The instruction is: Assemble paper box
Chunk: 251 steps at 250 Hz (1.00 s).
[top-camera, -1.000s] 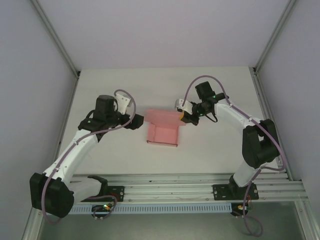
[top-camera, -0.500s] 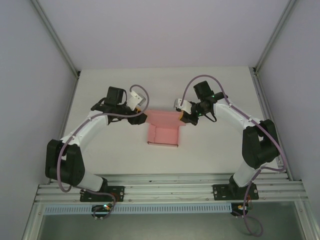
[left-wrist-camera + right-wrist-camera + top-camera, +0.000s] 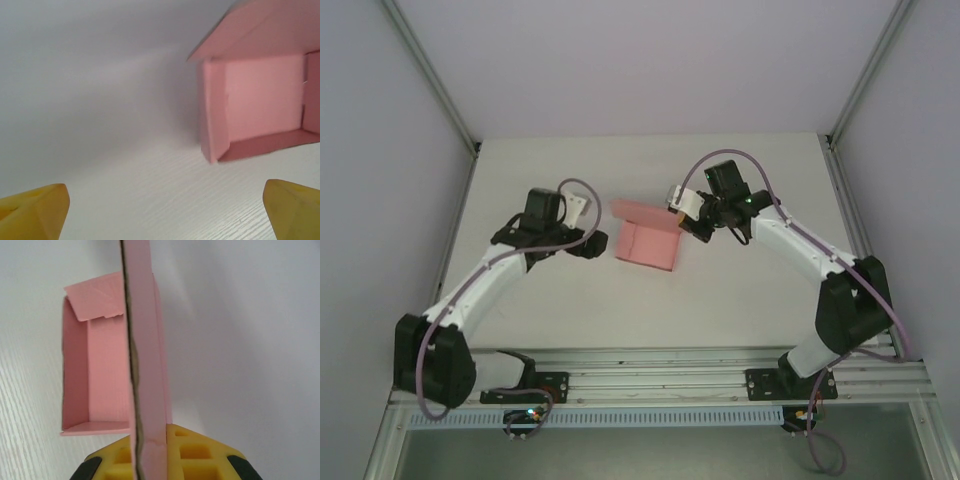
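The pink paper box (image 3: 647, 240) sits half folded at the table's middle, its walls raised and a flap standing along its far side. My right gripper (image 3: 686, 225) is shut on the right end of the box's far flap, whose edge runs up between the yellow fingers (image 3: 195, 455). The open inside of the box (image 3: 102, 375) lies left of that flap. My left gripper (image 3: 598, 245) is open just left of the box, not touching it; its yellow fingertips (image 3: 35, 210) stand wide apart with bare table between, and the box corner (image 3: 215, 150) is ahead to the right.
The white table (image 3: 570, 310) is ringed by grey walls on the left, back and right. An aluminium rail (image 3: 700, 365) carrying both arm bases runs along the near edge.
The right gripper has lifted and shifted the box up, tilting it. The left arm lowered, its gripper now close to the box's left side.
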Each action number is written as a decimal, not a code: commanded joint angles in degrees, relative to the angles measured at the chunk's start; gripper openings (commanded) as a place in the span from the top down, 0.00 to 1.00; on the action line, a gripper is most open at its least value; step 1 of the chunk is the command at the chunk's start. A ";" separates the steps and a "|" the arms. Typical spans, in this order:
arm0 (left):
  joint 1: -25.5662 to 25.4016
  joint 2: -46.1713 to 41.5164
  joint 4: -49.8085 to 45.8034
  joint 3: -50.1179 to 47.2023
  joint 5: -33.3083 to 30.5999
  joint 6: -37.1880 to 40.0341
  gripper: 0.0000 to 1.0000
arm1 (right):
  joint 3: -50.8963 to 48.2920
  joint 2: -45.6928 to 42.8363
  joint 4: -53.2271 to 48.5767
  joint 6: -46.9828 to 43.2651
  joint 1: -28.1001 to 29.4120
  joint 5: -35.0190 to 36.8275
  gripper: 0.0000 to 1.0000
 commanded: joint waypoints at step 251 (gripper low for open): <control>-4.69 17.35 37.37 -5.06 2.99 -12.66 0.59 | 1.99 -6.64 0.23 9.43 11.08 12.25 1.00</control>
